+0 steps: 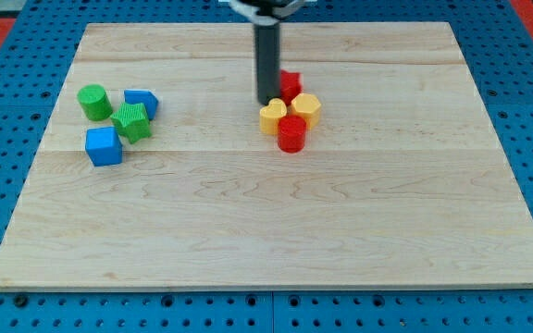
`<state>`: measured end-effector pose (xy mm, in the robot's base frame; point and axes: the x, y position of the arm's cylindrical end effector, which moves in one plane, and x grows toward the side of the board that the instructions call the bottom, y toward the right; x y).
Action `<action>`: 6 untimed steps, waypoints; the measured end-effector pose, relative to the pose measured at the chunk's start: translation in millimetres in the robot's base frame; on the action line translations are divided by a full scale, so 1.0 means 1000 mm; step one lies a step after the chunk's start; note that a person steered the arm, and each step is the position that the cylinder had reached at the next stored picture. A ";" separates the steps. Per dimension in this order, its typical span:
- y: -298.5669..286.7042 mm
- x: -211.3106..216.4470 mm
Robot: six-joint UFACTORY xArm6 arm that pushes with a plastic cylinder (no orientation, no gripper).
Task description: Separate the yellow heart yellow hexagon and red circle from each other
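The yellow heart (272, 117), the yellow hexagon (306, 108) and the red circle (291, 133) sit bunched together, touching, right of the board's middle. The heart is at the left, the hexagon at the right, the red circle just below them. Another red block (291, 85) stands right behind them, partly hidden by my rod. My tip (268, 102) rests on the board just above the yellow heart, at the left of the far red block.
A group at the view's left holds a green cylinder (92, 102), a blue block (142, 102), a green block (132, 121) and a blue cube (104, 146). The wooden board (266, 231) lies on a blue perforated base.
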<state>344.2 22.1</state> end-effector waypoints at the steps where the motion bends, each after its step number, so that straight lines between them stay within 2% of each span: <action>1: 0.048 -0.027; 3: 0.098 -0.091; 5: 0.084 0.043; 6: 0.054 0.053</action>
